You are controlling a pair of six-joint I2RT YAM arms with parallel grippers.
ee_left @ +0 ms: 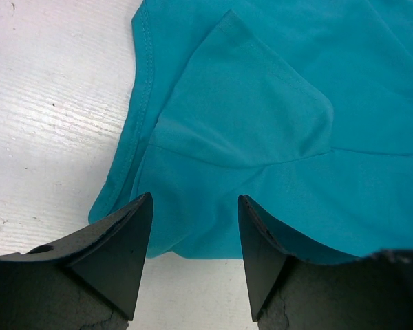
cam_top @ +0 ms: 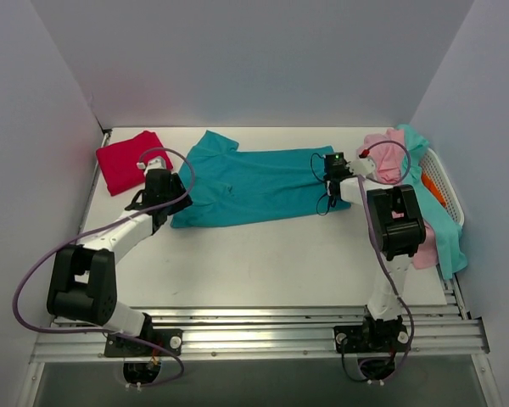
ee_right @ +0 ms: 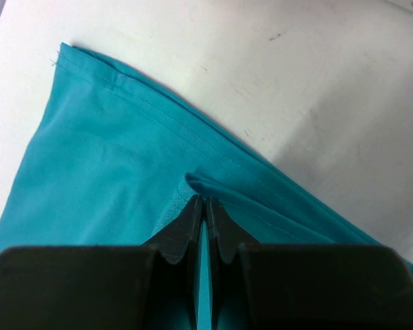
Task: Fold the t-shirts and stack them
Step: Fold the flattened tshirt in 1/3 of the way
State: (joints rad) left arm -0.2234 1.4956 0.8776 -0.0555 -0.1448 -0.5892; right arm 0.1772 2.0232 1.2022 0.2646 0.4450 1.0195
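A deep teal t-shirt [cam_top: 254, 182] lies spread lengthwise across the middle of the table. My left gripper [cam_top: 165, 197] is open at the shirt's left end; in the left wrist view its fingers [ee_left: 124, 247] straddle the near edge of the teal cloth [ee_left: 261, 137] without closing. My right gripper [cam_top: 332, 182] is shut on the shirt's right end; in the right wrist view a pinched fold of teal fabric [ee_right: 206, 180] sits at the fingertips. A folded crimson-red t-shirt [cam_top: 129, 161] lies at the far left.
A white basket [cam_top: 441, 182] at the far right holds an orange shirt [cam_top: 433, 188], with pale pink [cam_top: 388, 157] and light aqua [cam_top: 445, 229] shirts draped over it. Grey walls enclose the table on three sides. A metal rail runs along the near edge.
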